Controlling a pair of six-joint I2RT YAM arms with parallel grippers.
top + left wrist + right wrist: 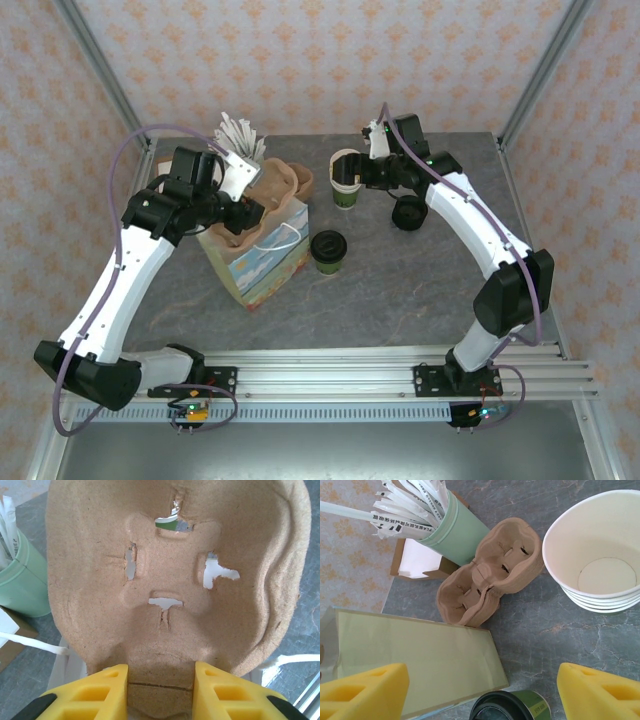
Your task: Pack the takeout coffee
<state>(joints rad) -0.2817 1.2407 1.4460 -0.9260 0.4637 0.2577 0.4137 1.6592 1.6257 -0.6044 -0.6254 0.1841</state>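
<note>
The coffee cup [328,250] with its black lid stands upright on the grey table [420,285], just beside the right side of the paper bag [262,262] and apart from it. The left gripper [160,687] is clamped on the narrow middle of a brown cardboard cup carrier [175,580], with its yellow fingers [97,692] pressed on either side of it. In the top view, the carrier sits tilted at the back of the bag's open mouth; whether its far end rests on the table I cannot tell. Behind the carrier stands a green holder [240,135] full of wrapped sticks, and a flat box [415,560] of white paper lies beside it. The right gripper [480,680] hangs spread wide with nothing between its fingers. Its wrist view looks down on the lidded cup at the bottom edge, between the two yellow fingers and below them. A stack of lidless cups [346,185] stands at the far middle of the table, close to the right arm's wrist. A pile of loose black lids [408,212] lies to the right of the stack, under the right arm.
</note>
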